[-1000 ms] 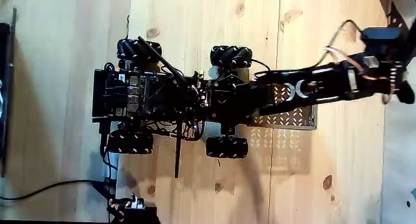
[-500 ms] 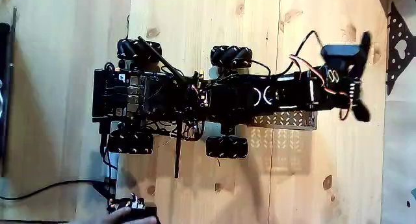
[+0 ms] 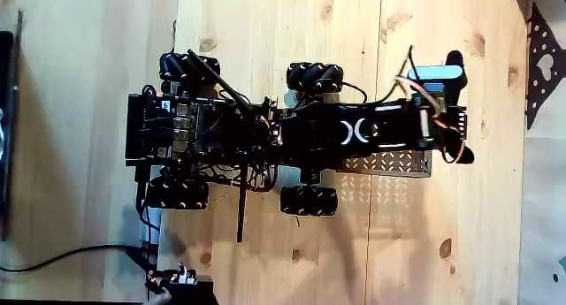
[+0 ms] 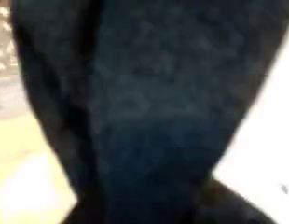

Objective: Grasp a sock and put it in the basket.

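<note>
Tabletop of pale knotty wood spreads under everything in the fixed view. On it sits my wheeled base, black, with a perforated metal basket at its 3 o'clock end. My arm stretches from the base toward 3 o'clock, over the basket. My end effector is clamped on the sock, a dark fabric piece hanging at the basket's 3 o'clock edge; in the wrist view black cloth is pressed up close.
</note>
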Tool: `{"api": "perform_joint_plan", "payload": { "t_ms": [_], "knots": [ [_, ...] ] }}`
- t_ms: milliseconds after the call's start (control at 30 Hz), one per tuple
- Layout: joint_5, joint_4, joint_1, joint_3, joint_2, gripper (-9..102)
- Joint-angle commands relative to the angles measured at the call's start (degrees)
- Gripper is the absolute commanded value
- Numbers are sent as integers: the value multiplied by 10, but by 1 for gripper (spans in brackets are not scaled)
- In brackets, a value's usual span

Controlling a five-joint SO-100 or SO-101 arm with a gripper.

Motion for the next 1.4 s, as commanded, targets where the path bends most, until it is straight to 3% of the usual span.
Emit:
{"api": "perform_joint_plan", "payload": {
  "t_ms": [0,333,600,933,1267,1300,1367],
  "knots": [
    [15,42,-1,-1,-76,0],
    [-14,-141,68,89,-185,0],
    [-102,-126,139,98,-206,0],
    [-183,-54,187,113,-81,0],
    [-198,-120,214,239,-65,0],
    [-211,-126,216,246,-65,1],
    [-227,-127,226,252,-67,16]
  ]
}}
